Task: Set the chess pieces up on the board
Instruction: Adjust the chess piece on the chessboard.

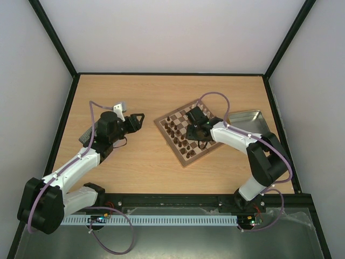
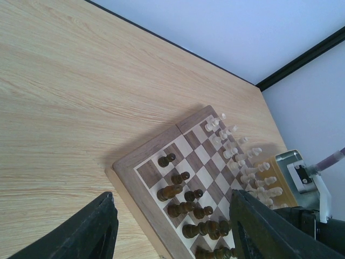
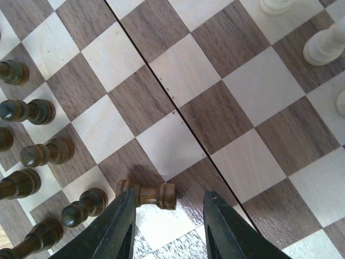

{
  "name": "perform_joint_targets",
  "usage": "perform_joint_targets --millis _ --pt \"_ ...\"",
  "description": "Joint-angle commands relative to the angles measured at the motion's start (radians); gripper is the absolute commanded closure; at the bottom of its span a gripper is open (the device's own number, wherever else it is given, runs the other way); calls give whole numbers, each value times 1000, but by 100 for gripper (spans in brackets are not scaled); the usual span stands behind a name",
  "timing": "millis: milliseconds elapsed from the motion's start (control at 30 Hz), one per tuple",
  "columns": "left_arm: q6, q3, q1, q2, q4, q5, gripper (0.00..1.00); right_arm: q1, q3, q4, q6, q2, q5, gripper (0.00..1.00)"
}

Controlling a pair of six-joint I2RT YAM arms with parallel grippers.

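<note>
Hanging right pincer (image 3: pixel 170 216) low over board (image 3: pixel 183 70), with fingers apart, clamping nothing. Spotting one fallen dark piece (image 3: pixel 146 194) lying flat on the board just ahead of the tips, offset toward the finger nearer the dark rows, one end touching or tucking behind it; not managing to tell which. Reading its long axis as running finger to finger, across the gap, so probably needing a wrist turn before gripping and standing it up. Parking left pincer (image 1: pixel 140 120) over table (image 1: pixel 135 91), well apart from the board, also spread; judging right arm far nearer. Noting upright dark pieces (image 3: pixel 38 154) crowding beside the fallen one, cream pieces (image 3: pixel 323 46) on the far side. Losing the near squares behind the fingers; failing to make out piece type.
</note>
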Motion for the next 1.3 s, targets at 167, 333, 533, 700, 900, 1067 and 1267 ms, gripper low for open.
perform_joint_targets --millis 167,333,533,700,900,1067,1267 --pt "3 0 5 7 23 11 41 -7 9 38 25 23 -8 67" --pt "4 -1 6 4 22 13 41 -7 4 27 34 42 32 76" --pt "6 -3 6 2 19 12 41 -6 2 25 34 72 61 80" --pt "8 -4 7 -1 16 11 41 -8 -2 -3 44 72 166 81" --pt "8 -3 7 0 17 10 41 -9 19 4 43 33 157 78" --pt "9 -4 7 -2 14 10 41 -10 34 -10 56 -2 150 77" --pt "7 -6 7 -1 18 11 41 -10 26 24 101 -19 59 71"
